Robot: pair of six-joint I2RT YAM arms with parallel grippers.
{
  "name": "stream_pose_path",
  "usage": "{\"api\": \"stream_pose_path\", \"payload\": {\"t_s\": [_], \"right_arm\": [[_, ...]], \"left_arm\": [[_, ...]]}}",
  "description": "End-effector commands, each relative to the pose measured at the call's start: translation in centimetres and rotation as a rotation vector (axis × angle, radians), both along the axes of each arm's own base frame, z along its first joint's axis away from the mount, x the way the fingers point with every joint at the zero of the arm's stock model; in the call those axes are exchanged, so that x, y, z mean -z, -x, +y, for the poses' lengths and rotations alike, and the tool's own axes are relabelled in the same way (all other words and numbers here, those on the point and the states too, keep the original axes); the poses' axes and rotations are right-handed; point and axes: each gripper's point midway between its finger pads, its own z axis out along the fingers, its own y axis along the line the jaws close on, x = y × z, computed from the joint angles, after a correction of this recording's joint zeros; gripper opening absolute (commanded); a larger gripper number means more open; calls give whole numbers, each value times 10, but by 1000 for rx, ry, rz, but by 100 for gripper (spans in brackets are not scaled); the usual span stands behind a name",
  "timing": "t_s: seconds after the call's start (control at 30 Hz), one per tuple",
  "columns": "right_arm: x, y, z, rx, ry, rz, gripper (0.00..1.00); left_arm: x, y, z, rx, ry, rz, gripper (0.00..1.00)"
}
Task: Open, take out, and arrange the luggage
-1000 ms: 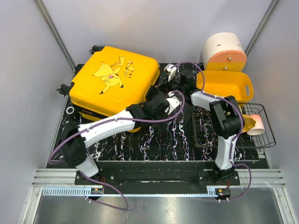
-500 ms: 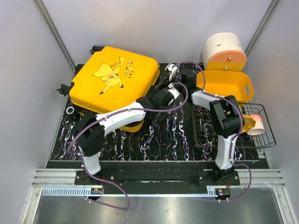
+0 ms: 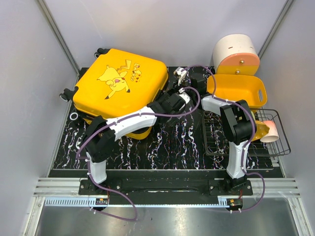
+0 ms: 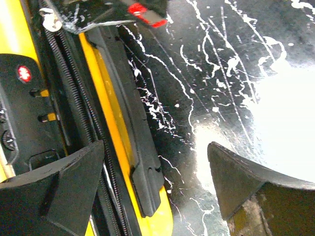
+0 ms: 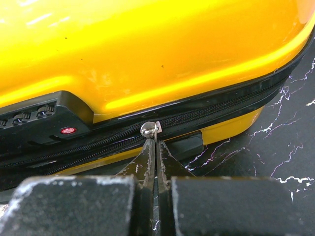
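Note:
The luggage (image 3: 120, 83) is a glossy yellow hard-shell case with a cartoon print. It lies flat at the back left with its lid down. My right gripper (image 5: 156, 142) is shut on the silver zipper pull (image 5: 149, 129) on the case's right side, just right of the black combination lock (image 5: 34, 123). In the top view the right gripper (image 3: 179, 76) sits at the case's right edge. My left gripper (image 3: 178, 93) hovers just nearer. It stands open (image 4: 155, 187) over the case's lower side, where the zipper (image 4: 74, 108) and a black foot (image 4: 145, 172) show between the fingers.
A yellow plastic basket (image 3: 236, 89) stands at the back right, with a white-and-peach round box (image 3: 236, 54) behind it. A black wire rack (image 3: 246, 135) holding a pale roll (image 3: 270, 129) is at the right. A small white ring (image 3: 74, 116) lies by the case's left side.
My left arm has stretched forward, bringing its open gripper up to the case's right side beside the right gripper. The right arm and the case have not moved.

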Motion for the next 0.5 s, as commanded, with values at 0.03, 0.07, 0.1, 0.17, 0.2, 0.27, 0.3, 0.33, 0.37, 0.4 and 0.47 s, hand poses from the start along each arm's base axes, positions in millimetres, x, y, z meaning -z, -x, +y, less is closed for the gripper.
{"api": "stream_pose_path", "payload": {"t_s": [0.03,0.07,0.1,0.17,0.2,0.27,0.3,0.33,0.37,0.4,0.47], "right_arm": [[-30,-13,5,-9,-42,-91,0],[-30,-13,4,-9,-43,-92,0],[-31,-13,4,-7,-43,-93,0],[-30,-13,4,-8,-42,-91,0],[-29,-12,4,-9,-43,-91,0],[-29,-13,4,-7,-43,-90,0],[-30,-13,4,-7,-43,-91,0],[-30,-13,4,-6,-42,-93,0],[-29,-13,4,-6,-41,-90,0],[-29,-12,5,-8,-41,-93,0],[-29,-13,5,-8,-41,-93,0]], "left_arm": [[-40,6,-28,60,29,-123,89],[-44,7,-30,60,36,-131,89],[-48,9,-33,66,38,-140,89],[-45,11,-33,61,29,-128,89],[-46,9,-33,52,31,-126,89],[-40,8,-31,42,20,-117,90],[-37,5,-28,31,14,-114,90],[-33,5,-26,23,9,-108,90],[-28,3,-24,15,0,-102,90],[-23,0,-20,2,-6,-92,90],[-14,-4,-16,-16,-17,-76,90]]}}
